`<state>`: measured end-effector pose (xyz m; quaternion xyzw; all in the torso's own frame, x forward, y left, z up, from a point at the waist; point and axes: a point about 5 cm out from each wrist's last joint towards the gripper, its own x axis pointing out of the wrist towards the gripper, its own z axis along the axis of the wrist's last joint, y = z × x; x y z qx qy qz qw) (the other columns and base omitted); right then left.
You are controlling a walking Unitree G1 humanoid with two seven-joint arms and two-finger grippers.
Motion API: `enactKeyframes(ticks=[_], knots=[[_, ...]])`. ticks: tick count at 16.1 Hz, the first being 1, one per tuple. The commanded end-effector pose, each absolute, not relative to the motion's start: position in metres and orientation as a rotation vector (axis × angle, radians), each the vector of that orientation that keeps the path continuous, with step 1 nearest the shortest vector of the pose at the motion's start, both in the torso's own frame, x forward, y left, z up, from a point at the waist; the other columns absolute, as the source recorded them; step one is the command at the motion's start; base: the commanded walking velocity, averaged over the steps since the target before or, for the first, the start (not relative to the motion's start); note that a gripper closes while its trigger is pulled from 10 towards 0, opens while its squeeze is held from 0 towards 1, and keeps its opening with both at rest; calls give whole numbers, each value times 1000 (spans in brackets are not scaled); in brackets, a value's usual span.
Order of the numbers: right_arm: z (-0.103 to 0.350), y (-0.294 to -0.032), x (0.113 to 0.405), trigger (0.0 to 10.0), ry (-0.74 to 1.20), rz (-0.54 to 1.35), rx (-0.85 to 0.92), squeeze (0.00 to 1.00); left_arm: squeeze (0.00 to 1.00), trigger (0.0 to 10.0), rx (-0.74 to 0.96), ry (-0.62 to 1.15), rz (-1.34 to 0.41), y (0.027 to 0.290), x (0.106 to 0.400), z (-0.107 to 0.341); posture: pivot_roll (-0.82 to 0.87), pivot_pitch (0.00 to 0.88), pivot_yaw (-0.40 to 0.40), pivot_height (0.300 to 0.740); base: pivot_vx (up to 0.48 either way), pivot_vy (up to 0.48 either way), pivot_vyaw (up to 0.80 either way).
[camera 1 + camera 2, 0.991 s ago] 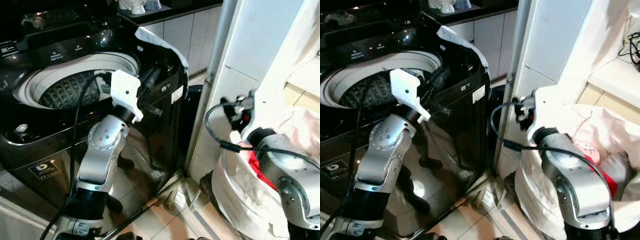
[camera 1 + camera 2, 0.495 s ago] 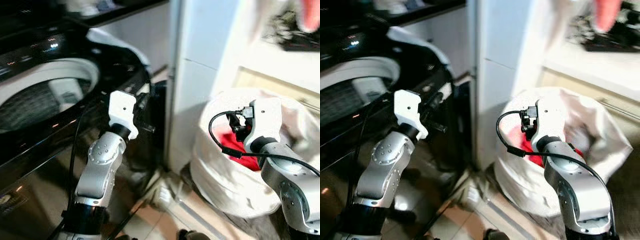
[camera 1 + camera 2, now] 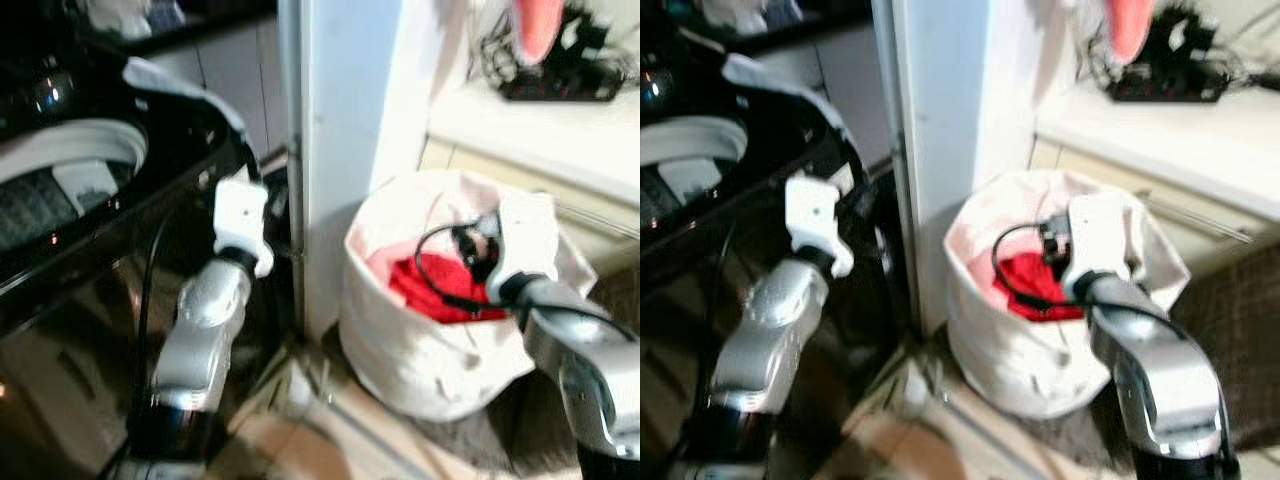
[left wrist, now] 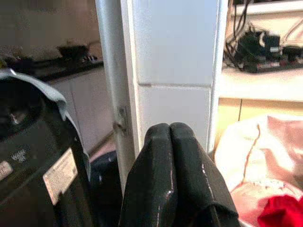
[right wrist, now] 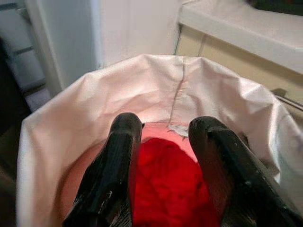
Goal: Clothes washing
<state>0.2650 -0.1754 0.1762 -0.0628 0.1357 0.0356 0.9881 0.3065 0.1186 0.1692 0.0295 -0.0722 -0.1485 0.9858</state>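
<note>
Red clothing point(image 5: 165, 189) lies inside the white laundry bag point(image 3: 420, 350), beside a white pillar point(image 3: 340, 120). Over the bag's mouth hangs the right claw point(image 5: 163, 179), its two black fingers point(image 5: 113, 175) spread apart above the red cloth, gripping nothing. Near the black washing machine point(image 3: 90, 200), the left claw point(image 4: 170, 175) has its fingers pressed together, empty.

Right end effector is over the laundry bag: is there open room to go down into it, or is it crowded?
The right end effector, open, hangs above the white laundry bag. Its mouth is wide, and the red garment lies low inside, between the fingers. The free gap runs between the bag's rim and the garment. Crowded: the narrow slot between the washing machine and the white door frame.
</note>
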Motion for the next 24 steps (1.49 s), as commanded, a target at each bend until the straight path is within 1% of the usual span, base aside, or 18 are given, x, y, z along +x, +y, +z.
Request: enactKeyframes(ticks=[1,6,8,10,14,18,22,24], knots=[[178,-173,266,10000,272,95,-113,0,0,10000,58,-152,-301,121,306,173,-51,0,16,740,0,0,0],[181,-169,269,10000,242,139,-109,0,0,10000,40,-151,-285,123,305,173,-44,0,9,740,0,0,0],[182,-170,269,10000,214,117,-123,0,0,10000,56,-144,-298,123,303,170,-42,0,6,740,0,0,0],[180,-170,270,10000,193,102,-97,0,0,10000,76,-149,-302,122,301,168,-36,0,2,740,0,0,0],[177,-159,265,10000,180,186,-69,0,0,10000,62,-150,-306,122,296,166,-31,0,-2,740,0,0,0],[172,-158,263,10000,184,209,-67,0,0,10000,66,-142,-319,121,291,162,-26,0,-7,740,0,0,0],[174,-154,266,10000,174,229,-63,0,0,10000,63,-144,-330,122,293,165,-26,0,-4,740,0,0,0],[176,-151,269,10000,158,260,-67,0,0,10000,79,-153,-303,126,297,165,-18,0,-4,740,0,0,0]])
